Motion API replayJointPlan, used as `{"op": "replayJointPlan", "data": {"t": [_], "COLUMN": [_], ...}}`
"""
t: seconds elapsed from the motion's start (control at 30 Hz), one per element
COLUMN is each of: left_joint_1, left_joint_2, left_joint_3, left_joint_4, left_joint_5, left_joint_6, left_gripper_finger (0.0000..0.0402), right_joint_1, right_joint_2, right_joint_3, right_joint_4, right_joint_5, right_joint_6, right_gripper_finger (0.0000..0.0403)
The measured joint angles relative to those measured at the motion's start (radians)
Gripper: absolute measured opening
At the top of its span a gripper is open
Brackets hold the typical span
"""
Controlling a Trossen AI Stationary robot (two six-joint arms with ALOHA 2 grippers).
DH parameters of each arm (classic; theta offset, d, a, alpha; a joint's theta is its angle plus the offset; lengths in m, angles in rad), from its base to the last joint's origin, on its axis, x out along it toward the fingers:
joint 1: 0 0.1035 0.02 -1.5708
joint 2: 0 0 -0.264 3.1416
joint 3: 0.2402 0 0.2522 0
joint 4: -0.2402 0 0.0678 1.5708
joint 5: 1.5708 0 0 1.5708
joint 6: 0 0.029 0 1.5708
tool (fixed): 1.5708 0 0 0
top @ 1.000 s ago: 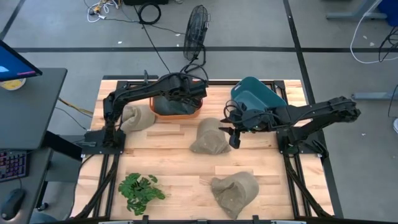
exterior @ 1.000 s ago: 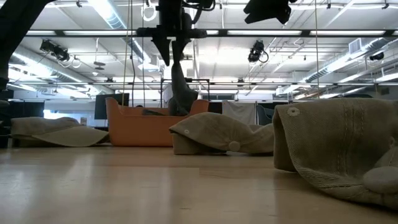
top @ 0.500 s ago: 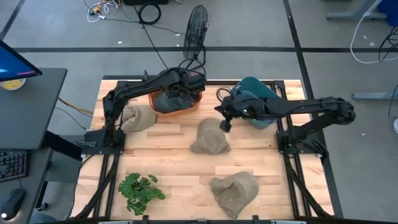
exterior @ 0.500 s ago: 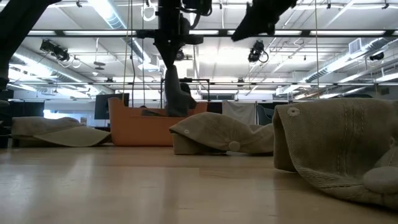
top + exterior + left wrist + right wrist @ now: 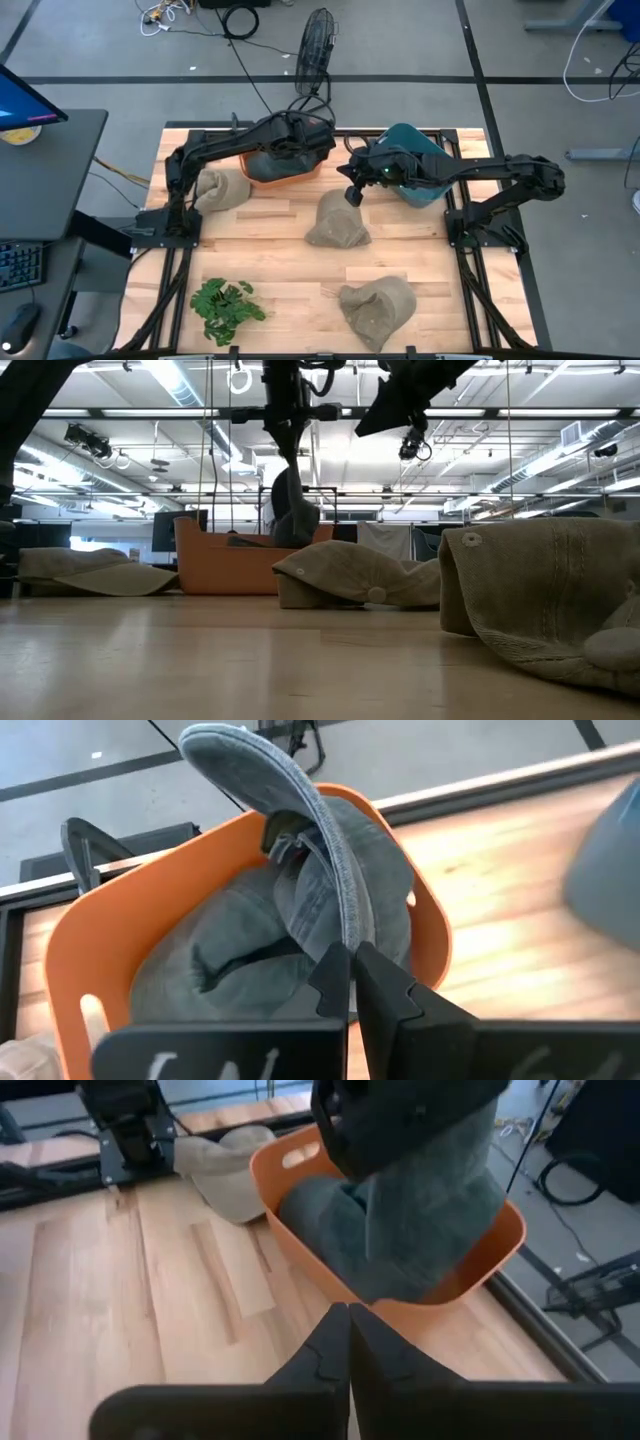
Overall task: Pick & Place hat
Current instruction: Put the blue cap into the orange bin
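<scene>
The left pincer hangs over the orange tub at the far side of the table. Its fingers are pressed onto the brim of a grey hat, which dangles from them with its crown down inside the tub. More grey cloth lies heaped in the tub beneath it. From table level the hat shows as a dark hanging shape above the tub's rim.

The right pincer is held in the air between the tub and the tan hat in the middle of the table, above that hat's far edge. Its fingers are pressed together with nothing between them.

A blue tub stands at the far right, partly covered by the right arm. A second tan hat lies just left of the orange tub, and a third sits near the front edge. A green leafy sprig lies at the front left.
</scene>
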Motion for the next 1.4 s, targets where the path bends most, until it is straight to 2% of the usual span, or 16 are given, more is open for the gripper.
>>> {"op": "replayJointPlan", "data": {"t": [0.17,0.3,0.6,0.73,0.83,0.9,1.03,1.13,1.3,1.4], "left_joint_1": [-0.007,-0.006,-0.011,-0.036,-0.067,-0.088,-0.108,-0.088,-0.013,0.048], "left_joint_2": [0.000,0.000,0.003,-0.024,-0.065,-0.091,-0.126,-0.125,-0.096,-0.072], "left_joint_3": [-0.001,-0.032,-0.065,-0.047,-0.046,-0.046,-0.045,-0.046,-0.051,-0.050], "left_joint_4": [-0.064,-0.120,-0.177,-0.238,-0.229,-0.217,-0.097,0.029,0.199,0.212], "left_joint_5": [-0.016,0.005,0.115,0.120,0.107,0.066,0.011,0.011,0.042,0.051], "left_joint_6": [-0.036,-0.049,-0.050,-0.057,-0.080,-0.085,0.017,0.119,0.284,0.303], "left_gripper_finger": [0.0015,0.0041,0.0143,0.0186,0.0197,0.0193,0.0163,0.0119,0.0018,0.0009], "right_joint_1": [0.000,0.000,0.000,0.001,0.001,0.001,0.001,0.001,0.001,0.001], "right_joint_2": [-0.001,-0.001,-0.001,-0.001,-0.001,-0.001,-0.001,-0.001,-0.001,-0.001], "right_joint_3": [0.000,0.000,0.000,0.000,0.000,0.000,0.000,0.000,0.000,0.000], "right_joint_4": [0.004,-0.006,-0.006,-0.018,-0.021,-0.025,-0.026,-0.027,-0.027,-0.028], "right_joint_5": [0.000,-0.008,-0.009,-0.009,-0.009,-0.010,-0.010,-0.011,-0.038,-0.066], "right_joint_6": [-0.017,-0.020,-0.022,-0.023,-0.023,-0.024,-0.024,-0.024,-0.024,-0.014], "right_gripper_finger": [0.0002,0.0002,0.0002,0.0002,0.0002,0.0002,0.0002,0.0002,0.0002,0.0002]}}
